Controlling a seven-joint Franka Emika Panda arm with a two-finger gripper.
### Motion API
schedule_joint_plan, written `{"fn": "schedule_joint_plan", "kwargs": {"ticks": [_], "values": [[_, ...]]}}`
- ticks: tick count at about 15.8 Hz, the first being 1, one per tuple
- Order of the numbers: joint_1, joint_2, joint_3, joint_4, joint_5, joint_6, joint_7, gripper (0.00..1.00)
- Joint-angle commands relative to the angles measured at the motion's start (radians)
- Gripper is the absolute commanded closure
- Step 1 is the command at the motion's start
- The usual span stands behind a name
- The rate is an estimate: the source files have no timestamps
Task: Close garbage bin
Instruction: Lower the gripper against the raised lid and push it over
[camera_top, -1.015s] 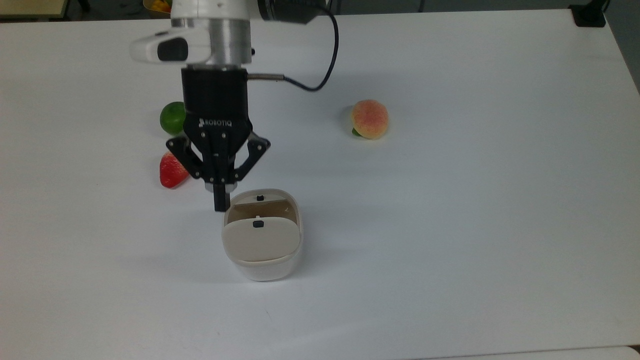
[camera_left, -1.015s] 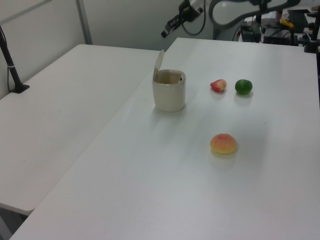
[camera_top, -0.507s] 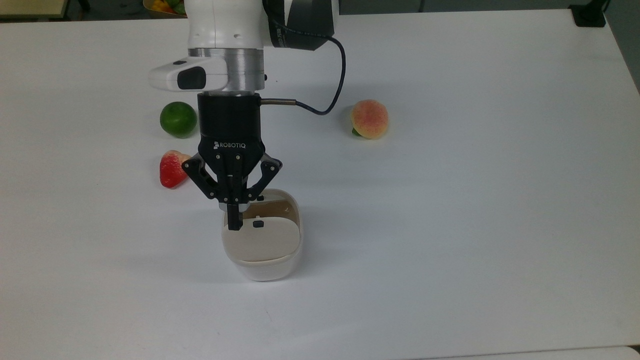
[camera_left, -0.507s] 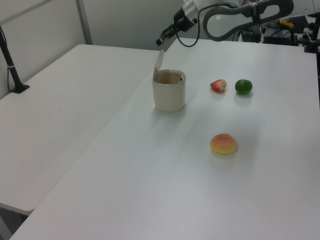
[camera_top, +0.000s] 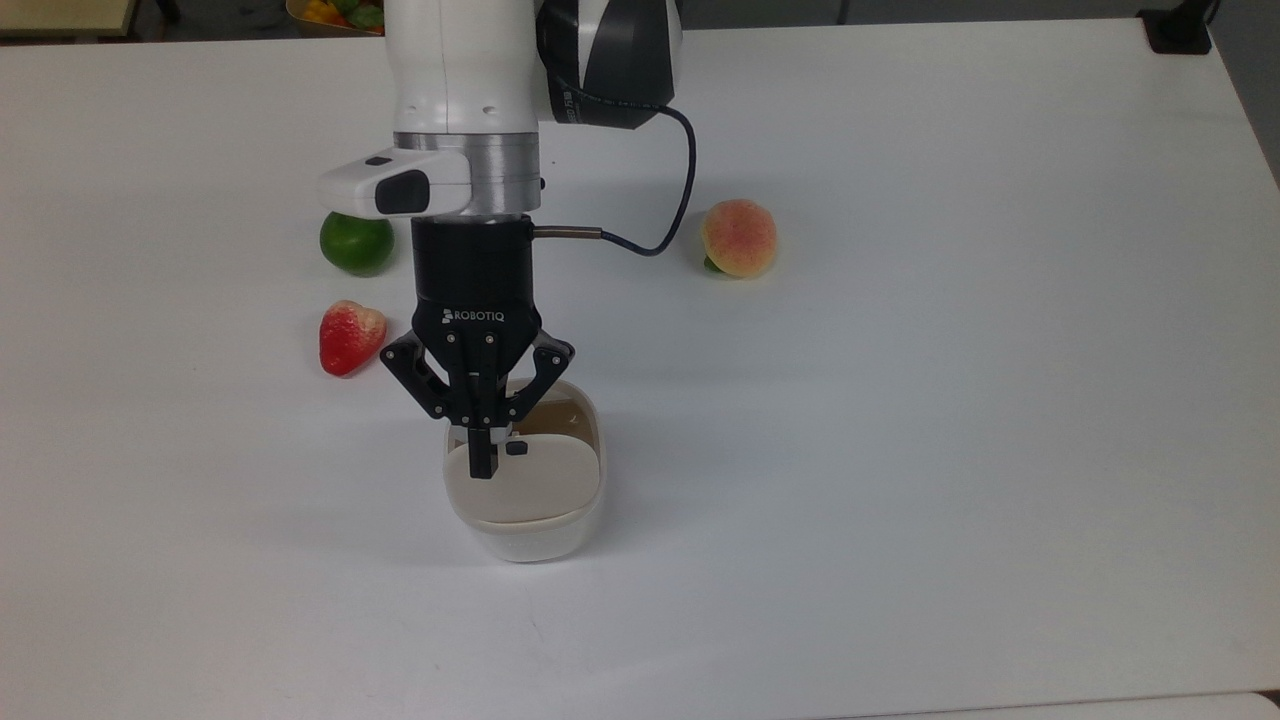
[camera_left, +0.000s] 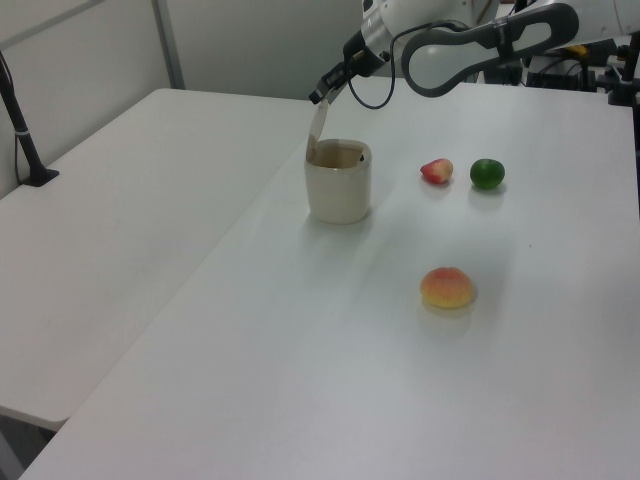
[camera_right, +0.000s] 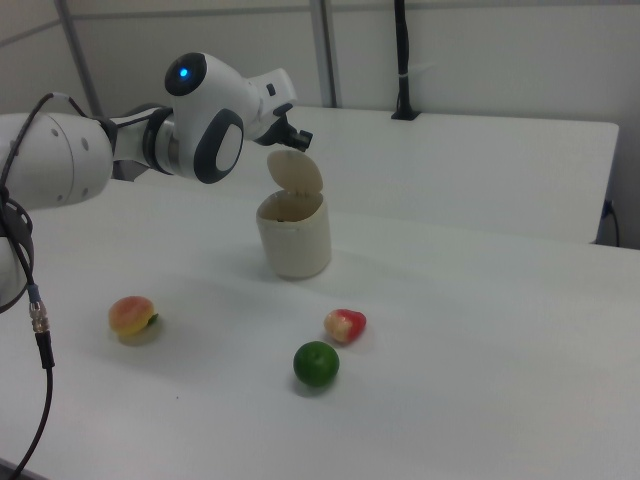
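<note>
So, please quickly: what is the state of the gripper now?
Gripper: closed, holding nothing, fingertips by the top edge of the raised lid.

A broad white table (camera_top: 950, 400) fills the top view, its surface evenly lit with soft, faint shadows. In the left view a second white table (camera_left: 110, 230) butts against it along a straight seam, and a black post (camera_left: 22, 130) stands on a base near that table's far edge. Behind runs a pale wall (camera_left: 250, 45) crossed by a grey upright bar (camera_left: 166, 45). The right view shows light wall panels (camera_right: 480, 55) and another dark post (camera_right: 402, 60), perhaps a camera stand.
</note>
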Motion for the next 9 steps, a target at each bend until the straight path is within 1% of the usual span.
{"fn": "schedule_joint_plan", "kwargs": {"ticks": [1,2,3,5,7,9], "values": [[-0.004,-0.07,0.0,-0.074,0.0,-0.024,0.007,1.0],[-0.015,-0.087,0.012,-0.096,0.0,-0.038,0.003,1.0],[-0.03,-0.096,0.039,-0.109,-0.001,-0.051,-0.014,1.0],[-0.065,-0.112,0.078,-0.113,-0.001,-0.108,-0.048,1.0],[-0.07,-0.116,0.083,-0.111,-0.001,-0.166,-0.071,1.0],[-0.07,-0.125,0.083,-0.113,-0.001,-0.191,-0.075,1.0]]}}
